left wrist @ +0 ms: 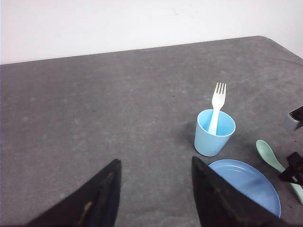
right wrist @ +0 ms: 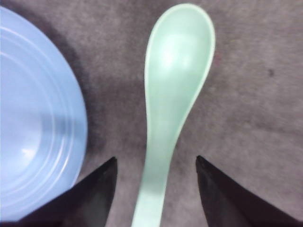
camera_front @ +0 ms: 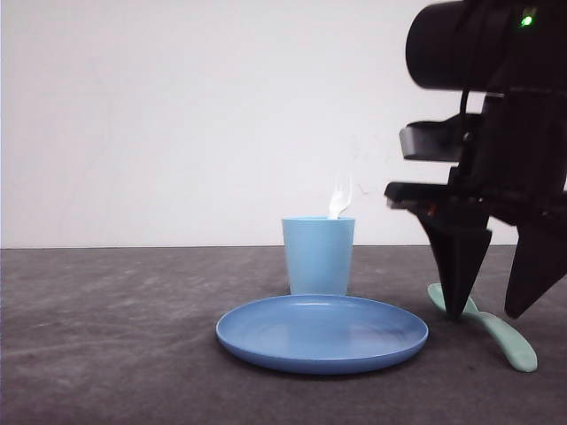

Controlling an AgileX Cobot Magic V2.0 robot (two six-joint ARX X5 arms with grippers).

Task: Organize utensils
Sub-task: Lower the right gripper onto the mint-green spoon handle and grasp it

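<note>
A mint-green spoon [right wrist: 165, 118] lay flat on the grey table [camera_front: 106, 336], just right of a round blue plate [camera_front: 266, 341]. The right gripper [camera_front: 496, 310] straddled its handle, fingers spread wide, gripping nothing. A white fork [left wrist: 218, 101] stood upright in the light blue cup [left wrist: 213, 135]. The left gripper [left wrist: 156, 198] hovered wide open, well apart. Risk: the thin handle could slip or pivot when pinched, or a finger could nudge the plate.

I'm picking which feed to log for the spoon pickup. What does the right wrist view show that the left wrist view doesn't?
Right wrist view: the open right claw straddles the spoon's handle, with the bowl hollow up, close.

Left wrist view: the fork stands tines up in the cup, and the open left claw hangs over bare table.

Both: spoon and plate.
</note>
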